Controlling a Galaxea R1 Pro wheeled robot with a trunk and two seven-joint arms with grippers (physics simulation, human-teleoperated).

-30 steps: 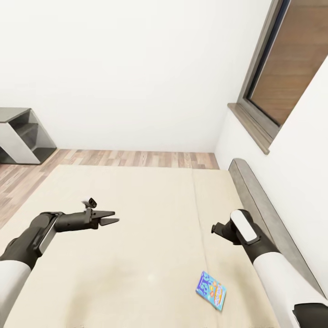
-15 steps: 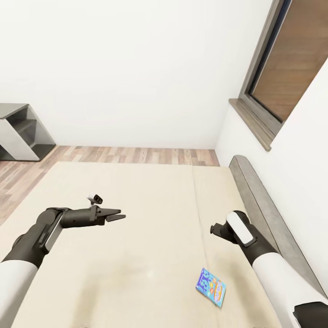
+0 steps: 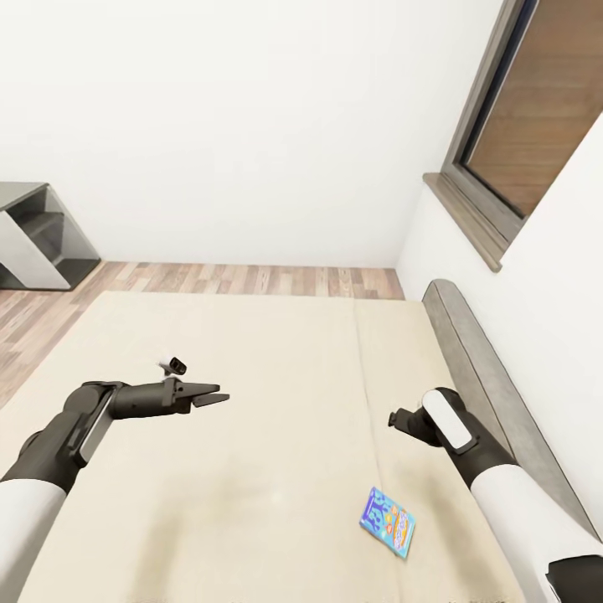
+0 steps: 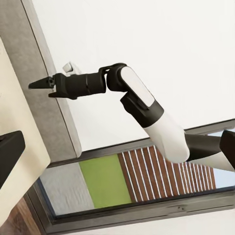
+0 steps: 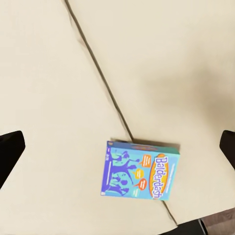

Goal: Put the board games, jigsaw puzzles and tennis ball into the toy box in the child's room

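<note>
Black-fingered, your left gripper (image 3: 211, 397) hovers over mid-bed, jaws wide open and empty, well apart from the board game (image 3: 388, 522). That blue box lies flat on the bed (image 3: 276, 377) near its seam, long axis slanting, below your right gripper (image 3: 395, 420); its jaws I cannot tell.

Through the right wrist camera I see a blue Balderdash board game box (image 5: 141, 175) lying flat on the cream bed (image 5: 54, 88). A dark seam (image 5: 98, 73) crosses the bed and meets the box. My fingertips (image 5: 11, 149) show well apart, flanking the box.
</note>
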